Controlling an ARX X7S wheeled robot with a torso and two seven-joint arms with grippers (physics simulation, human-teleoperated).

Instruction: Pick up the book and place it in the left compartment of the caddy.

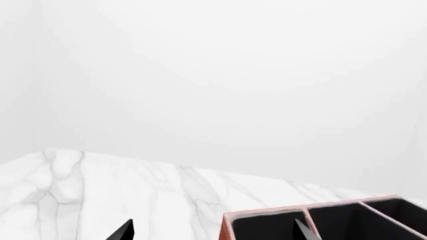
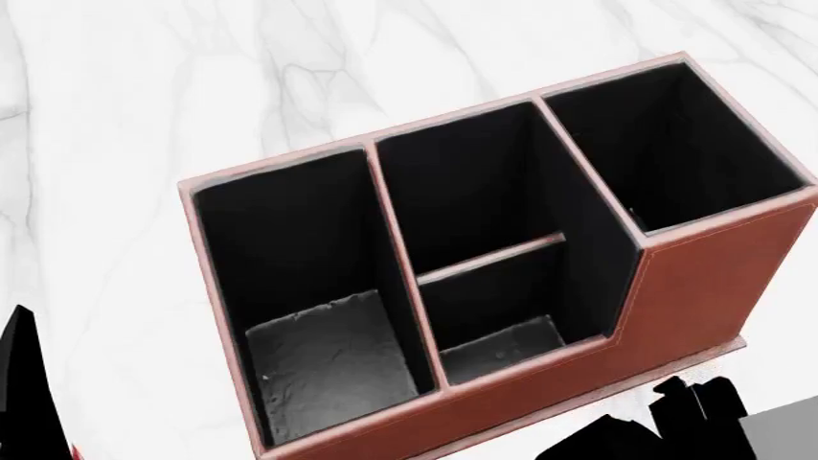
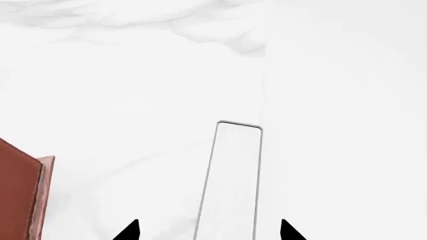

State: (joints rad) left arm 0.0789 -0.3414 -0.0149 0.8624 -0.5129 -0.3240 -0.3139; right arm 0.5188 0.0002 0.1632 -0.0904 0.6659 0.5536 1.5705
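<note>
The book [image 3: 233,185], a pale page edge low in my right wrist view, sits on the table [image 2: 128,96] between the spread right claw [image 3: 208,231] tips, ungrasped; left claw [image 1: 213,231] spread too, caddy's [image 2: 715,278] left compartment [image 2: 326,355] empty, so everything's left.

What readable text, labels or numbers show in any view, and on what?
None readable in any view.
Caddy: plain reddish-brown walls, black lining, no label.
Marble table: grey veining only.
Pale book between the right gripper's tips: its visible face is blank.
</note>
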